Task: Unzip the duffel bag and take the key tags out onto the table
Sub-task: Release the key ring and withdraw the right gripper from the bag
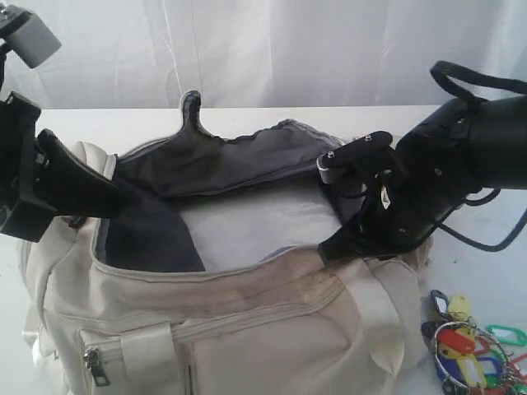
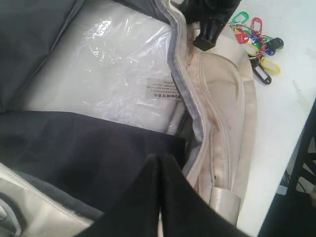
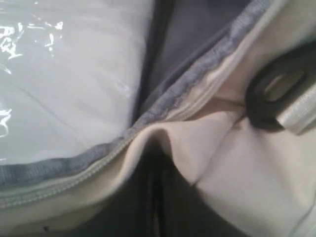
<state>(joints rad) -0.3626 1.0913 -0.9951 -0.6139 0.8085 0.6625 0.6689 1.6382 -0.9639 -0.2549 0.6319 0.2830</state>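
Exterior view faces duffel bag (image 1: pixel 247 329) frontally, wrist views close over its opening

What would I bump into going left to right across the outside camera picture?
Left hand → clear plastic packet inside the duffel bag → right hand → key tags on the table.

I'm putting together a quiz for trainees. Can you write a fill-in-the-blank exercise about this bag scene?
The main zip of the duffel bag is ___.
The key tags lie outside the bag, on the ___.
Inside the bag sits a pale bundle wrapped in clear ___.
Missing words: open; table; plastic.
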